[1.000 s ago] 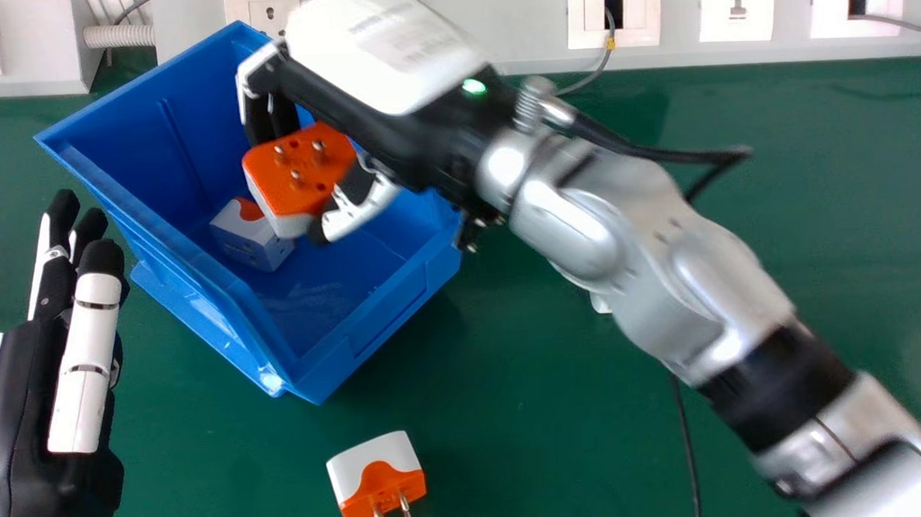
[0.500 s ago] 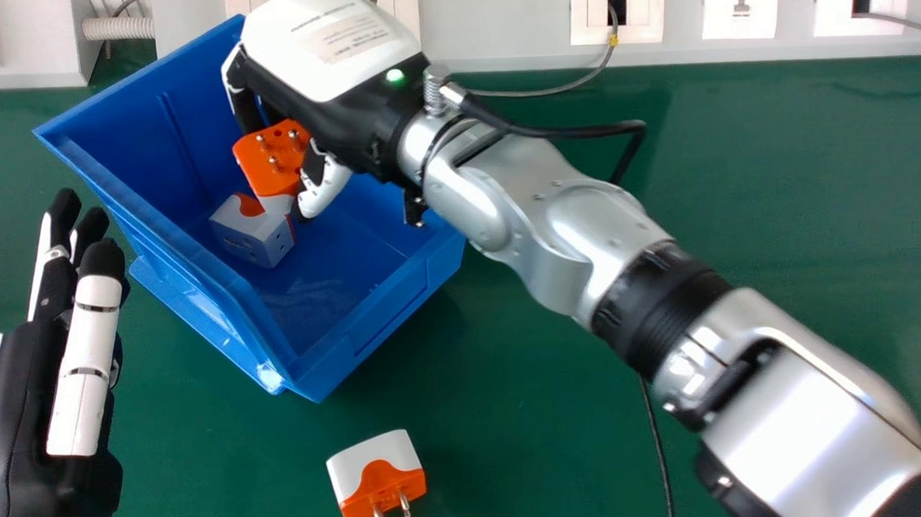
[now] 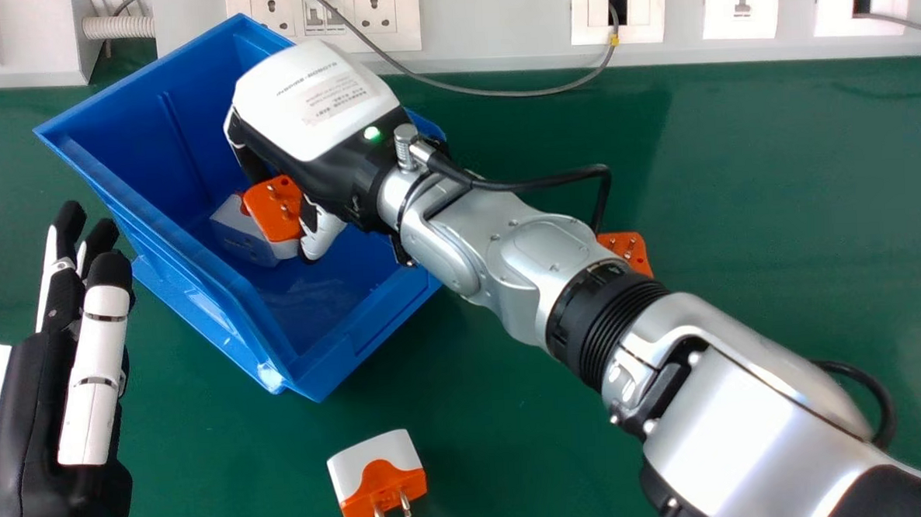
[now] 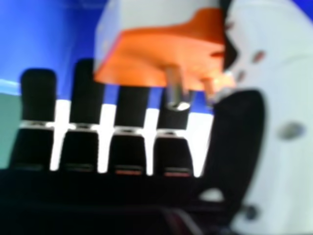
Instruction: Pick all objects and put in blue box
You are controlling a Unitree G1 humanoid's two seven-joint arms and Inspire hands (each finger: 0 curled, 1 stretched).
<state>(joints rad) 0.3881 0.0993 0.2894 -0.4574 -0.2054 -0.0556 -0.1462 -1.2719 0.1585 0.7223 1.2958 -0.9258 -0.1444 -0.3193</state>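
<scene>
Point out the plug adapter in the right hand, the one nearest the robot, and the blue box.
Held plug adapter (image 3: 269,219), head view: orange pin face.
Nearest plug adapter (image 3: 380,479), head view: orange part.
Blue box (image 3: 378,330), head view: outer wall.

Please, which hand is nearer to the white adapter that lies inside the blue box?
Right. The right hand is in the box, close to that adapter, holding another adapter. The left hand is outside the box, to its left.

We see corrugated conduit (image 3: 118,28) at ten o'clock, a socket panel (image 3: 324,31) at eleven, a cable outlet (image 3: 637,4) at one.
</scene>
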